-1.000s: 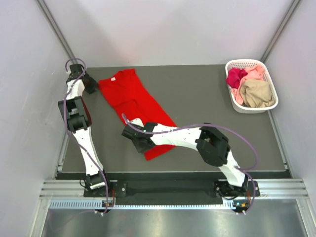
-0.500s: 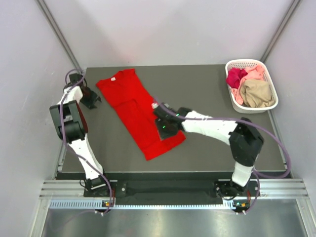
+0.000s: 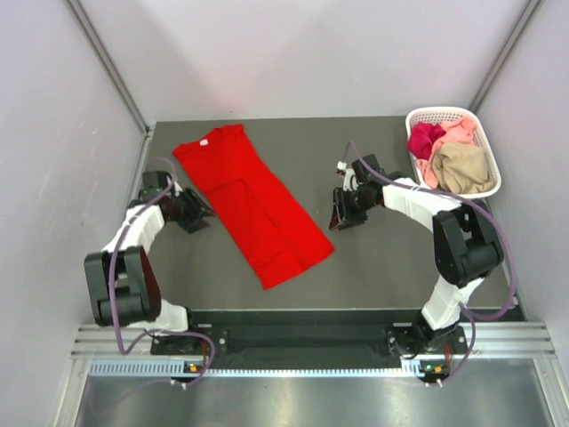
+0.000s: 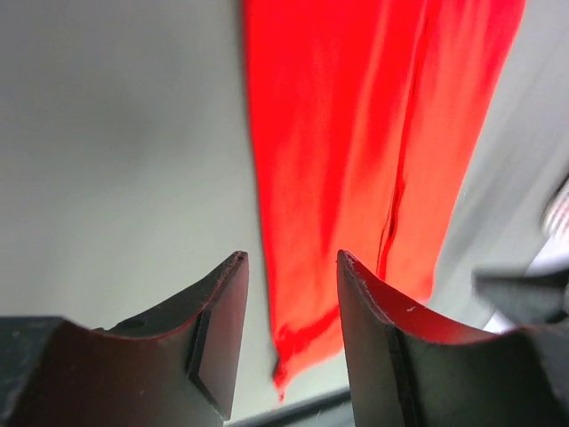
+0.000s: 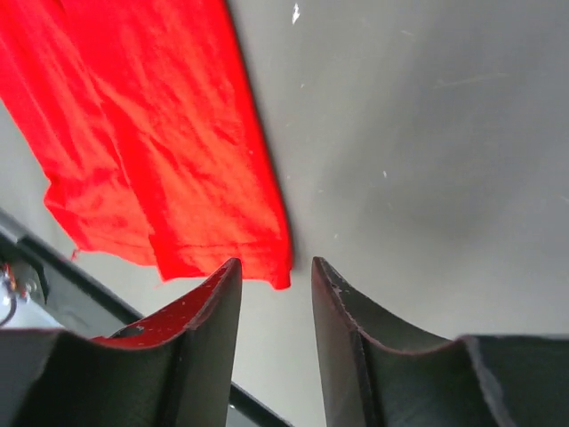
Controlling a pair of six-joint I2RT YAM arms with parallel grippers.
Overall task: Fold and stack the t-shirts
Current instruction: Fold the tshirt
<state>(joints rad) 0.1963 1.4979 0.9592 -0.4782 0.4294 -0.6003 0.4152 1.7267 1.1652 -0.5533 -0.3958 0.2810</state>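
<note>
A bright red t-shirt (image 3: 253,205) lies folded lengthwise in a long diagonal strip on the dark table, its neck with a white label at the far left. It also shows in the left wrist view (image 4: 356,133) and the right wrist view (image 5: 151,151). My left gripper (image 3: 203,216) is open and empty just left of the strip's middle. My right gripper (image 3: 338,216) is open and empty on the table to the right of the strip's lower end. Magenta (image 3: 424,139), pale pink (image 3: 460,133) and tan (image 3: 462,167) shirts lie crumpled in the basket.
A white lattice basket (image 3: 442,114) stands at the table's far right corner. Grey walls close in the table on three sides. The table's near edge (image 3: 311,311) runs in front of the arm bases.
My right gripper has left the shirt's lower part and swung right, off the cloth. My left gripper has moved from the far left corner down beside the strip's middle. The shirt's lower end now lies flat.
</note>
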